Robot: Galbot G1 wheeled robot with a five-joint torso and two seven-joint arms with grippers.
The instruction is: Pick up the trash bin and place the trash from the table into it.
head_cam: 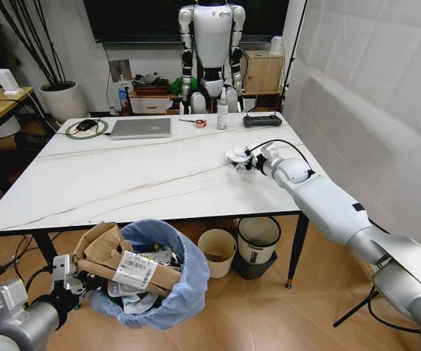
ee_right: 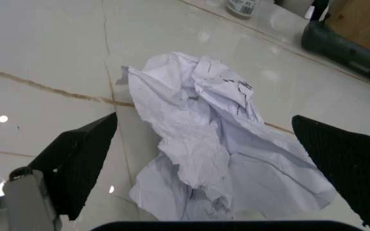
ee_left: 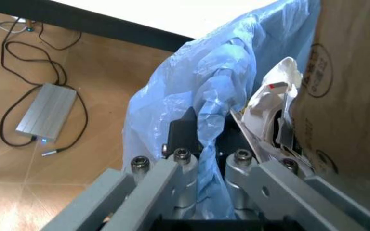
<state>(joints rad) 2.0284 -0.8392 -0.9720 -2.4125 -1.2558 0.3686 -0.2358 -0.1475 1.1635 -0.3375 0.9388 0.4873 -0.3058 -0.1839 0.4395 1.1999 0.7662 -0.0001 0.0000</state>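
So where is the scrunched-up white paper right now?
In the head view the crumpled white paper lies on the right side of the table, in front of the spray bottle. The open right gripper is around it.

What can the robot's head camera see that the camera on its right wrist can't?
Head view alone: the trash bin with its blue bag, stuffed with torn cardboard, held by the left gripper below the table's near edge, plus the laptop and the whole table.

Right wrist view alone: close up, the wrinkles and dark marks on the crumpled paper, with one open black finger on each side.

Both: the paper, the right gripper at it, and the white tabletop.
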